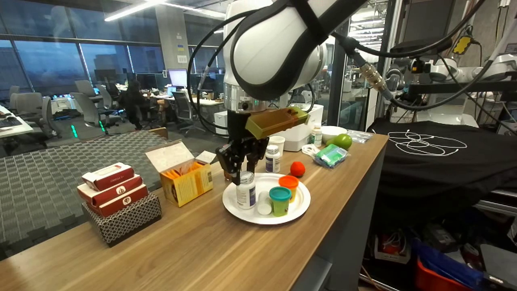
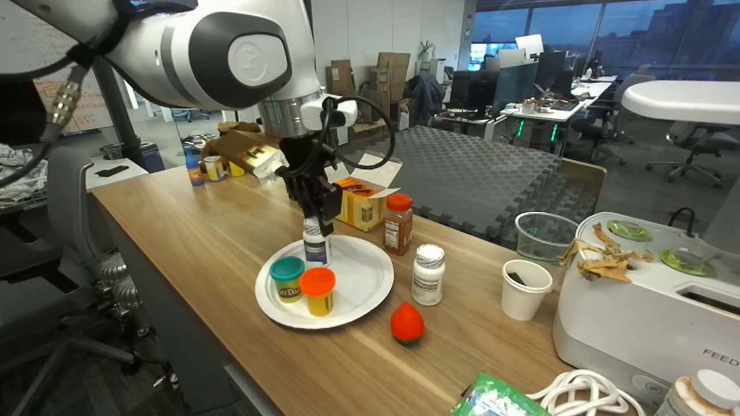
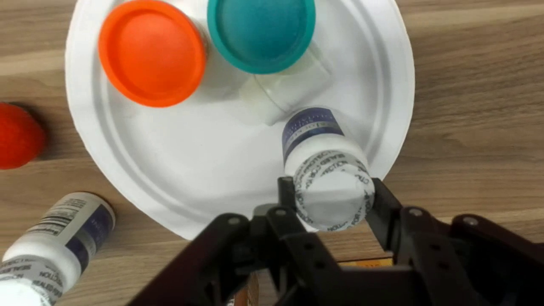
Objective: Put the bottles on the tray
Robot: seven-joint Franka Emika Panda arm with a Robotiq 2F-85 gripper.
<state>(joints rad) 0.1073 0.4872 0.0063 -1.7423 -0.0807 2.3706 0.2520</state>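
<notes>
The round white tray (image 2: 361, 277) lies on the wooden counter. My gripper (image 3: 331, 191) is shut on the cap of a white bottle with a purple label (image 3: 312, 127), one finger on each side. That bottle stands upright on or just above the tray; a gap beneath cannot be told. An orange-lidded jar (image 2: 318, 292) and a green jar with a teal lid (image 2: 287, 280) rest on the tray, beside a small whitish container (image 1: 264, 204) on its side. Off the tray stand another white bottle (image 2: 428, 277) and a reddish-brown bottle with a red cap (image 2: 398, 225).
Close by the tray is an open yellow box (image 1: 188, 184). Red-and-white cartons (image 1: 113, 190) are stacked on a patterned box. A red fruit-like object (image 2: 407, 322) sits beside the tray's edge. Farther along are a paper cup (image 2: 523, 289) and a white appliance (image 2: 642, 318).
</notes>
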